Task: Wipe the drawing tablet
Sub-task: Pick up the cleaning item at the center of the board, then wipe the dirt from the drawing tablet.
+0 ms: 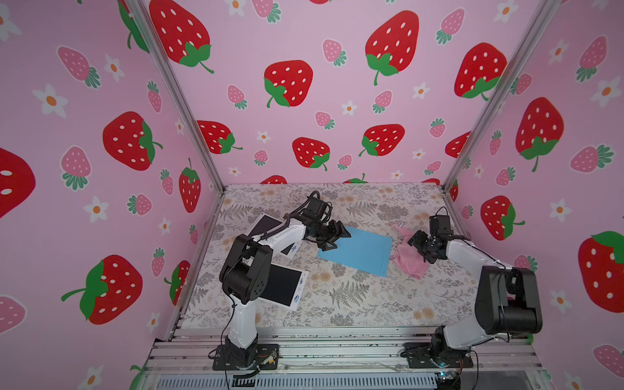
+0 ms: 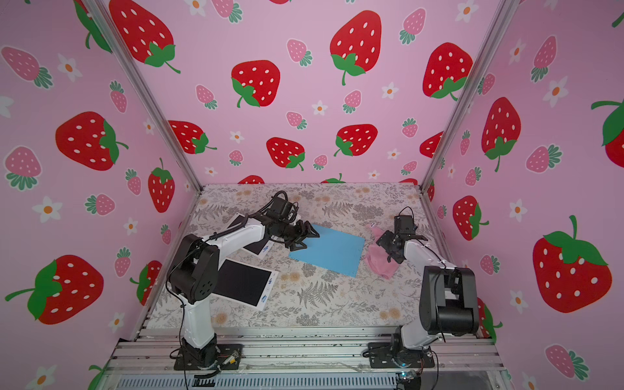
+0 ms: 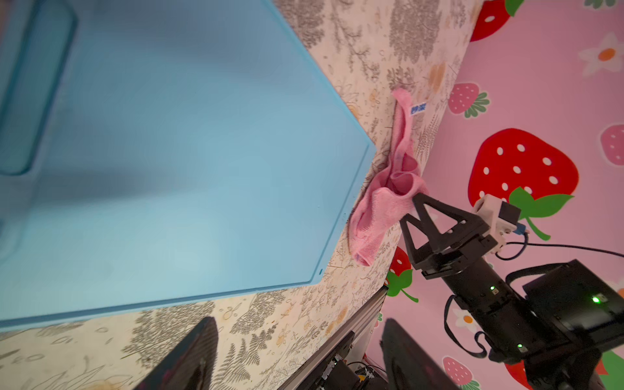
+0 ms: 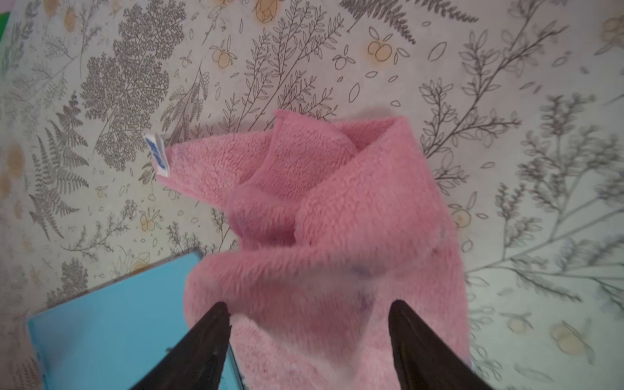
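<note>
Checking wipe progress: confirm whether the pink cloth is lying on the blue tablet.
No: the pink cloth lies crumpled on the floral table, beside the blue tablet.

Two robot arms stand at the near edge of the worktop (image 1: 354,304), each ending in one hand: the left hand (image 1: 332,238) and the right hand (image 1: 420,248). One blue tablet (image 1: 358,251) lies flat. One pink cloth (image 1: 407,258) is crumpled beside it. Two white-framed black-screen tablets show, one nearer (image 1: 287,285), one farther (image 1: 265,224), though the left arm may hide more.
</note>
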